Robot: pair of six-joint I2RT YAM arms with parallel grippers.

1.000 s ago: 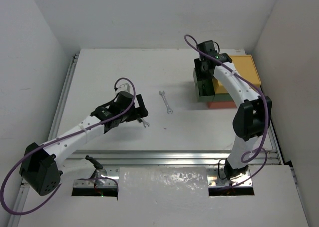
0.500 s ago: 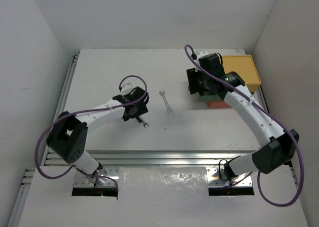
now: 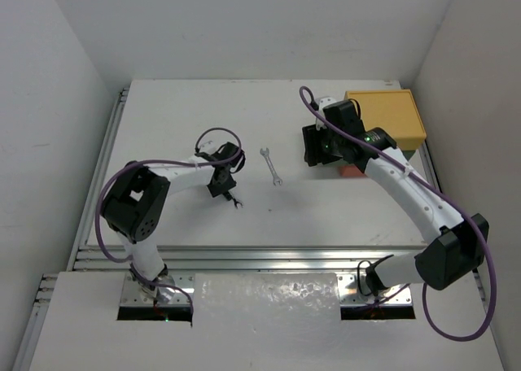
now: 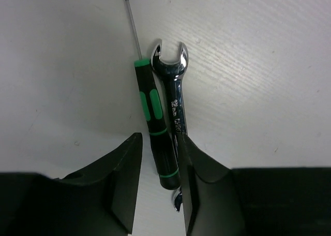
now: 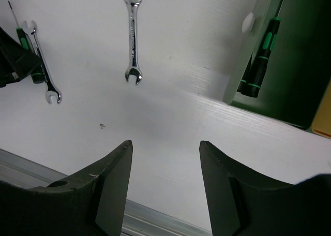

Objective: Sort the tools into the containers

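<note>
Over on the left half of the table [image 3: 179, 119], a bit closer to the near edge than the far one, the left gripper [image 4: 159, 137] is down low over two tools lying side by side. Its claw is mostly closed and still closing in on them. The black-and-green screwdriver [image 4: 155, 119] sits in the gap between the fingers [image 4: 121, 184], with daylight showing between its handle and the left one. The small silver wrench [image 4: 176, 104] lies right against the screwdriver, its shank running along the inner edge of the other finger and its open end poking out past the tips.

Roughly mid-table there's a second wrench [image 3: 271, 166] lying flat on its own, well apart from both arms.

Further right, the right gripper [image 5: 165, 143] hangs above bare tabletop, just on the left side of the stacked trays. Its claw is about half open, with nothing in it.

The trays sit against the right edge, up toward the far right corner. The dark green tray [image 5: 300, 49] has another screwdriver [image 5: 258, 60] lying inside, along its left wall. The yellow tray [image 3: 391, 115] is on top, shifted toward the far right corner, and a sliver of the red-orange tray [image 3: 352, 172] peeks out at the bottom on the near side.
</note>
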